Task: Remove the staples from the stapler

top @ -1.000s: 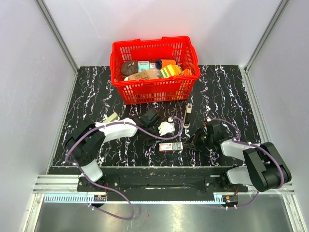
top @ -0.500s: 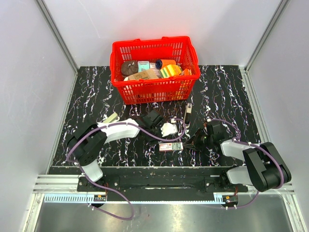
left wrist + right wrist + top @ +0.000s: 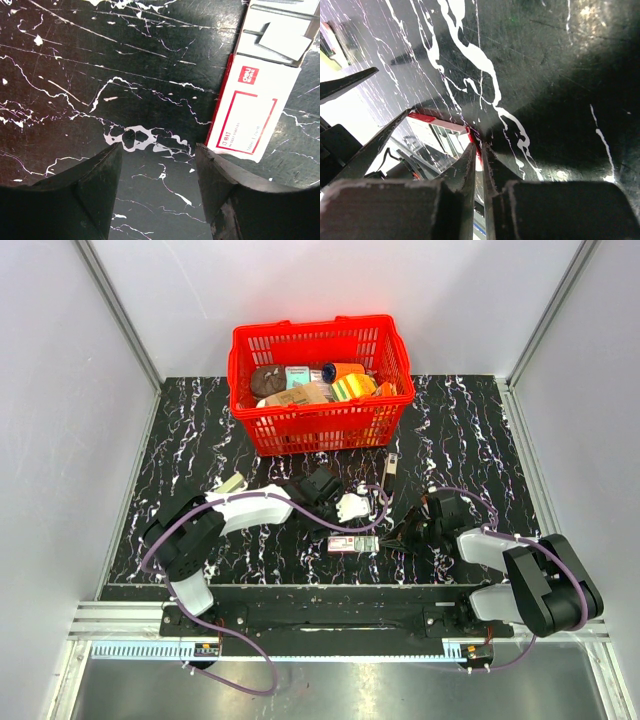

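Observation:
The stapler (image 3: 389, 476) is slim and pale grey and lies on the black marble table behind the grippers; it does not show clearly in either wrist view. A small red-and-white staple box (image 3: 354, 543) lies near the front, its white tray slid partly out. My left gripper (image 3: 351, 509) hangs just behind the box, open and empty; in the left wrist view (image 3: 157, 147) bare table lies between its fingers, with the box (image 3: 255, 105) to the right. My right gripper (image 3: 392, 536) is at the box's right end; its fingers (image 3: 479, 145) are pinched on the box's red edge (image 3: 440, 122).
A red basket (image 3: 300, 430) filled with several packets stands at the back centre. A small pale block (image 3: 231, 483) lies beside the left arm. Grey walls close in both sides, and a metal rail runs along the near edge.
My left gripper has shifted slightly right, toward the stapler and box. The right arm, the box and the stapler have not visibly moved.

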Controlling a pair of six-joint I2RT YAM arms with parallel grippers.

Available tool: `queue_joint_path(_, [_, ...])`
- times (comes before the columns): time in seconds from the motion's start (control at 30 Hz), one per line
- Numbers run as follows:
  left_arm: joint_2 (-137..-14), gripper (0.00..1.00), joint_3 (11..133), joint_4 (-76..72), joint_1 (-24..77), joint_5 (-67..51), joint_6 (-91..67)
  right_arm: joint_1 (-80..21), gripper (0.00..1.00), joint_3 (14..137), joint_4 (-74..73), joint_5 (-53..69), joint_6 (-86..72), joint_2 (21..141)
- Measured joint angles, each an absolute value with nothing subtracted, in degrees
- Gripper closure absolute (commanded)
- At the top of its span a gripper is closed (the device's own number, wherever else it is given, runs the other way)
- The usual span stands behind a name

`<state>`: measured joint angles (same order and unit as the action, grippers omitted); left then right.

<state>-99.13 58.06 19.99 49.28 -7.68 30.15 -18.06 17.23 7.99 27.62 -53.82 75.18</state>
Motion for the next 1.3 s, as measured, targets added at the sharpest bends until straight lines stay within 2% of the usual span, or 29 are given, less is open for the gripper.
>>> queue_joint_path(0.37, [-99.13, 0.36, 58.06, 20.01, 50.3, -7.68, 30.15, -24.73, 0.87, 19.68, 5.72, 24.1, -53.91, 74.46])
queue_joint_path(0.6, [-99.13, 0.36, 58.06, 20.01, 50.3, -7.7, 30.09, -25.3, 0.87, 20.03, 4.29, 22.48, -54.08, 74.19])
queue_joint_path(0.73, [-99.13, 0.33, 58.15, 20.08, 50.28, -7.11, 30.06, -25.34, 0.85, 20.25, 3.62, 21.91, -54.08, 73.93])
queue_joint_path(0.97, [-98.91, 0.3, 60.69, 22.83, 44.77, -5.98, 30.48, -25.36, 0.85, 20.36, 3.36, 21.67, -54.06, 73.41])
queue_joint_path(1.13, [-95.04, 0.29, 59.37, 23.86, 41.25, -6.07, 32.25, -25.36, 0.85, 20.38, 3.14, 21.58, -54.08, 73.1])
queue_joint_path(1.3, [-90.78, 0.29, 54.43, 24.38, 44.75, -8.01, 33.65, -25.41, 0.85, 20.38, 3.16, 21.54, -54.11, 72.69])
